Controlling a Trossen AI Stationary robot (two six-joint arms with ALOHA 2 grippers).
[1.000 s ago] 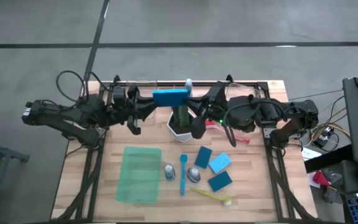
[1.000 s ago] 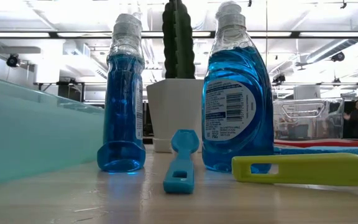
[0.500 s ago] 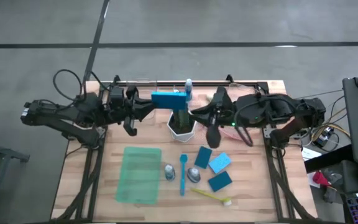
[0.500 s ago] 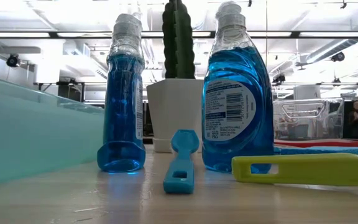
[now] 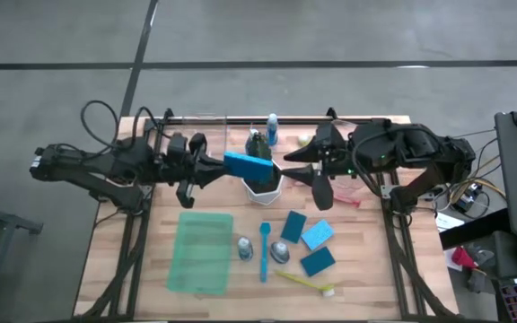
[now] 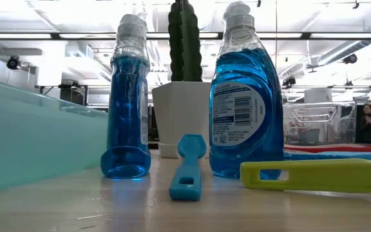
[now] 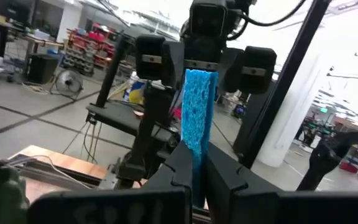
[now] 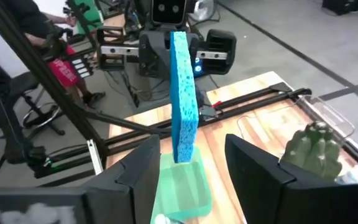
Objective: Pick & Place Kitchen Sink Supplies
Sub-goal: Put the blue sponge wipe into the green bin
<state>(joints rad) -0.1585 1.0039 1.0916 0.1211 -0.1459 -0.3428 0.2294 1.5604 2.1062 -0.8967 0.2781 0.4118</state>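
While the wooden table [image 5: 106, 260] sits on a grey concrete floor under the overhead camera, the level camera looks past it into a bright open room with strip lights and a person far off at the right. On the table lie a green tray [image 5: 201, 252], two small blue bottles [image 5: 244, 248] near the middle, a blue brush [image 5: 264, 251], a yellow brush [image 5: 303, 283] and three blue sponges [image 5: 305, 237] lying close together. A cactus [image 5: 258, 146] in a white pot [image 5: 263, 189] stands toward the far side, with a third bottle [image 5: 272, 131] at the far edge behind it. The left gripper [image 5: 212, 167] is pressed together on a held sponge [image 5: 248, 167], carried in the air just beside the pot on its left. The right gripper [image 5: 305, 170] stands just right of the pot with its fingers spread and nothing between them, apart from the held sponge. From table height neither arm shows; that view gives mainly the two bottles, the cactus, the blue brush handle, the yellow brush and the tray's edge up close. The left wrist camera shows the held sponge on edge between its dark fingers [image 7: 182, 165], facing the other arm. The right wrist camera shows the same sponge end-on with the tray below it, and its own fingers [image 8: 143, 165] wide apart.
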